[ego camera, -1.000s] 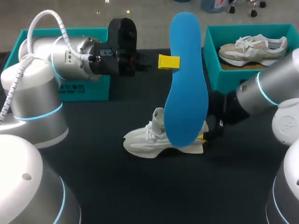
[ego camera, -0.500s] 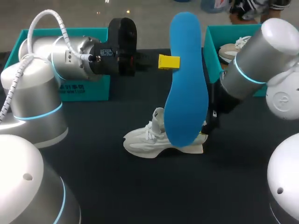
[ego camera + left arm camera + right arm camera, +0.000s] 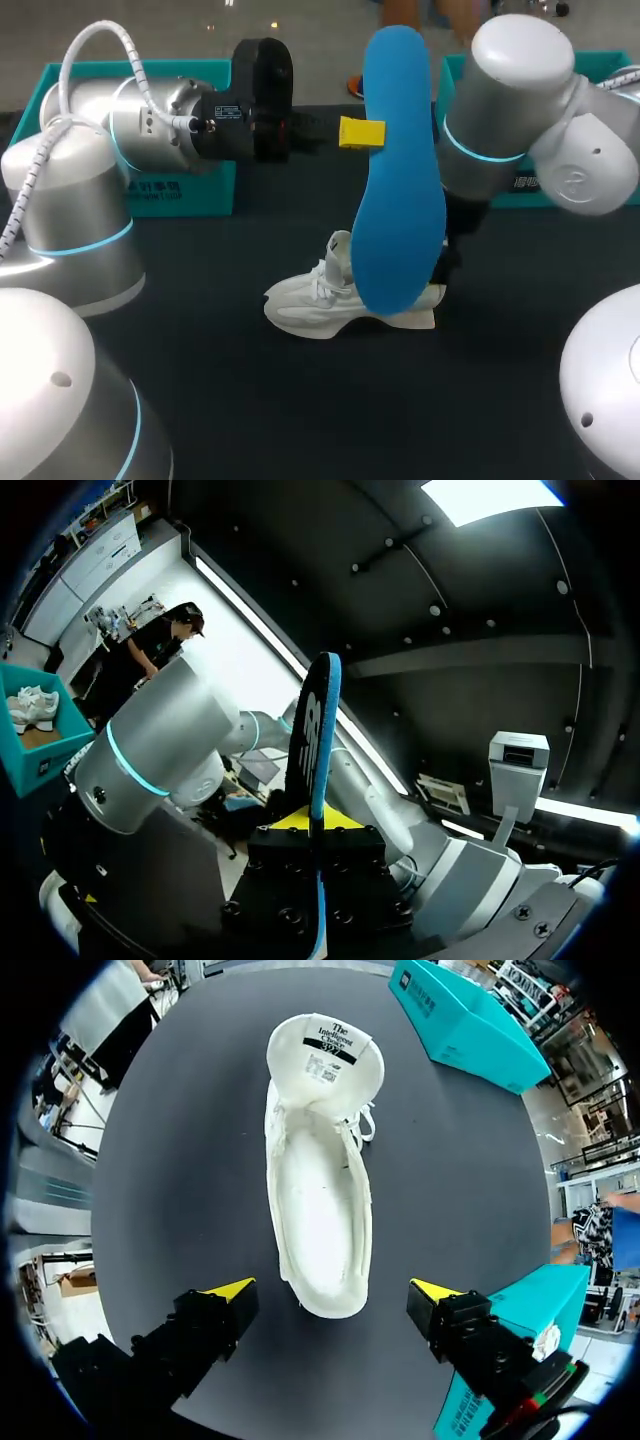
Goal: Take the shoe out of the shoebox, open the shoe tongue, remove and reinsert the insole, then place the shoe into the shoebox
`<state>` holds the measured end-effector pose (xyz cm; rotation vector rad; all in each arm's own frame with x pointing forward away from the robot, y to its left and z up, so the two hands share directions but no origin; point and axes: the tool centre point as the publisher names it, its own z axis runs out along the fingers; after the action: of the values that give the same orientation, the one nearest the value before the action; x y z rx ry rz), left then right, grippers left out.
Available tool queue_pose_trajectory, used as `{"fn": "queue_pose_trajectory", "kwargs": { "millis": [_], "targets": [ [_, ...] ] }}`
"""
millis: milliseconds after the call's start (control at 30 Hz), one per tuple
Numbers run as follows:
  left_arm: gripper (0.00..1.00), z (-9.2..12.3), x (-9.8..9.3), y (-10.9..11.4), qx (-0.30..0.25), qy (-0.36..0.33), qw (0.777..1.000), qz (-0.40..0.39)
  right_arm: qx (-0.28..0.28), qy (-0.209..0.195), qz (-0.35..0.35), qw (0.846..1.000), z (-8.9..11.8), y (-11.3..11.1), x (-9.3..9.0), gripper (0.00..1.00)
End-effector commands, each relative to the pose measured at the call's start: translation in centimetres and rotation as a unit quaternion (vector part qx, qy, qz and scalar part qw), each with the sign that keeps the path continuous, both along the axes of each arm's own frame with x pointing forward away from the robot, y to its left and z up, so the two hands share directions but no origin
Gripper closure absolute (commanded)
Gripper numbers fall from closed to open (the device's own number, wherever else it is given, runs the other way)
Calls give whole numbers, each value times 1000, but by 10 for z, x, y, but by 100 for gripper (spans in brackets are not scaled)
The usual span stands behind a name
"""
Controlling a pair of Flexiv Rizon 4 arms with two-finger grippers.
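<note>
The left gripper (image 3: pixel 368 133) is closed on the blue insole (image 3: pixel 400 180), its yellow tips pinching the flat sheet from both faces near the upper end; in the left wrist view the left gripper (image 3: pixel 318 825) shows the insole (image 3: pixel 318 730) edge-on between its fingers, a thin foam blade with a bright blue face and a dark face bearing pale lettering; held up above the shoe (image 3: pixel 310 305), the insole hangs in front of its heel end.

The right gripper (image 3: pixel 332 1290) is spread wide at the shoe's heel, one yellow-tipped finger out on either side of the shoe (image 3: pixel 320 1190), neither touching it, nothing held.

The shoe stands upright on its sole on the matte black table (image 3: pixel 250 400); it is white, with a knit-looking upper, white laces and a chunky moulded sole; its tongue is pulled up and forward, showing a white label with dark print, and the pale inner bed lies open.

A teal cardboard shoebox (image 3: pixel 180 190) with printed sides sits beyond the shoe's toe end; a second teal box (image 3: pixel 510 1330) sits just beyond its heel end.
</note>
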<state>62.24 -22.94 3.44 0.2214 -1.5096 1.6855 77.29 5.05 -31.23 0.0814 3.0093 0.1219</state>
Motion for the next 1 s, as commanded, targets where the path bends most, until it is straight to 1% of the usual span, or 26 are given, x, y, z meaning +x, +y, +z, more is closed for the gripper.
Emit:
{"fn": "queue_pose_trajectory", "kwargs": {
  "millis": [33, 167, 867, 967, 1000],
  "targets": [
    [100, 0, -1, -1, -1, 0, 1000, 1, -44, 2, -1, 999, 2, 4, -2, 0],
    [100, 0, -1, -1, -1, 0, 1000, 1, -37, 2, 9, 999, 5, 6, -4, 0],
    [100, 0, -1, -1, -1, 0, 1000, 1, -37, 2, 9, 999, 5, 6, -4, 0],
    [100, 0, -1, -1, -1, 0, 1000, 1, -65, 7, 9, 998, 13, 15, -1, 0],
    [100, 0, -1, -1, -1, 0, 1000, 1, -63, 7, 6, 998, 16, 17, 1, 0]
  ]
}}
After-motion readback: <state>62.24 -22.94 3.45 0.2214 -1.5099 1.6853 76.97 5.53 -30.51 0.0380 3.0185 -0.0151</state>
